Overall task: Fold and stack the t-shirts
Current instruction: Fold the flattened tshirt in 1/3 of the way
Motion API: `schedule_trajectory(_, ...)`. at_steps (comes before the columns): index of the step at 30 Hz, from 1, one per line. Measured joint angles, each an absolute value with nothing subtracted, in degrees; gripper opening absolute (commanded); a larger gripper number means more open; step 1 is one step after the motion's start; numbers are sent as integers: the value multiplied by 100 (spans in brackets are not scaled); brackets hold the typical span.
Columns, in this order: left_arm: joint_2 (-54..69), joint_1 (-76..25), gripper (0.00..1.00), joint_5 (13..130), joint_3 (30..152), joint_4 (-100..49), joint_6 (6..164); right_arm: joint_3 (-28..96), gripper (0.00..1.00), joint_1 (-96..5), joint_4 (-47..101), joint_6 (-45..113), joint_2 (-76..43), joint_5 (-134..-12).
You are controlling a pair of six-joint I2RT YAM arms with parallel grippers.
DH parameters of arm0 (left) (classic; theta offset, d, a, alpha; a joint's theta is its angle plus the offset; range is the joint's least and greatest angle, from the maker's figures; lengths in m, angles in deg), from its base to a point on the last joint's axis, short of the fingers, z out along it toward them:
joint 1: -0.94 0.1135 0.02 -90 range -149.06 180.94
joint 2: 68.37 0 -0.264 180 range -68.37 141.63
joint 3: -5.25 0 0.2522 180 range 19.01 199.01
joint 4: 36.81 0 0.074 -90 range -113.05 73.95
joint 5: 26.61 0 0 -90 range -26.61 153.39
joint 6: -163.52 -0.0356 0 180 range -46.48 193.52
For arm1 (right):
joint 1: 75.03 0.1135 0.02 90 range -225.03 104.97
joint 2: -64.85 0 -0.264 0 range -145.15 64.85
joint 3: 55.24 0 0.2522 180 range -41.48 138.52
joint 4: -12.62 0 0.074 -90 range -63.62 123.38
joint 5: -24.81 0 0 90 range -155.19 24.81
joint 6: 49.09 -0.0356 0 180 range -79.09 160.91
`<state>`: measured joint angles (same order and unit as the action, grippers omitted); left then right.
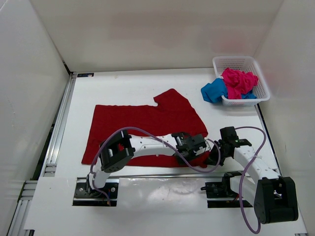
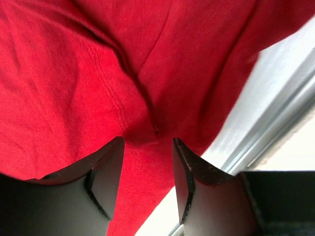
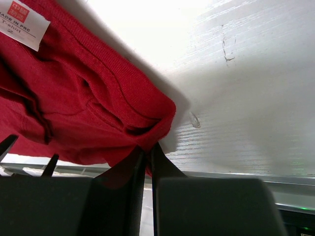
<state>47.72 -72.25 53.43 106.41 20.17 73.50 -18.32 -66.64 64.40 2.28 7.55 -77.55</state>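
**Both grippers on the red shirt's near right corner**

The red shirt (image 1: 142, 123) lies spread flat across the middle of the tabletop (image 1: 123, 83), its long axis running left to right, parallel to the near edge. One sleeve pokes out toward the far edge.

All the action is at the shirt's near right corner. The right gripper (image 3: 147, 147) is pinched almost shut on a bunched fold of the collar there, red cloth squeezed between its fingers. The left gripper (image 2: 147, 140) is just beside it on the shirt's side, jaws partway apart over a raised crease. I can't tell whether it has any cloth yet.

So the bulk of the shirt stretches away to the left of both grippers, and my guess is that any fold gets carried that way.

A white tag (image 3: 19, 22) shows by the right wrist, reading "IN PRC" and "T-shirt" under a small red logo I can't make out.

At the far right corner, the pink shirt (image 1: 238, 81) and blue shirt (image 1: 214, 91) wait crumpled in the white basket (image 1: 241, 61), the blue one spilling over its left side.
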Motion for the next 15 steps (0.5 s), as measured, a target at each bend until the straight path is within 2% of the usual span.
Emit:
schedule_trajectory(2,4807,-7225,49,5299,10573,2022,7348,-1832,9,-6664,6440,228,755,-7755)
schedule_trajectory(4,4897,-7225,38,5269,10562,2017,7359,-1832,9,-6664,6440,228,755,-7755)
schedule_trajectory(5,4934,-7225,36,5256,10562,2011,7364,-1832,9,-6664,6440,228,755,-7755)
schedule_trajectory(6,4969,-7225,18,5242,10562,2009,7355,-1832,9,-6664,6440,228,755,-7755)
schedule_trajectory(7,5006,-7225,18,5210,10566,2000,7346,-1832,9,-6664,6440,228,755,-7750)
schedule_trajectory(9,5012,-7197,11,5162,10571,1991,7340,-1832,9,-6664,6440,228,779,-7731)
schedule_trajectory(15,4984,-7092,11,5076,10586,1978,7346,-1832,9,-6664,6440,228,795,-7711)
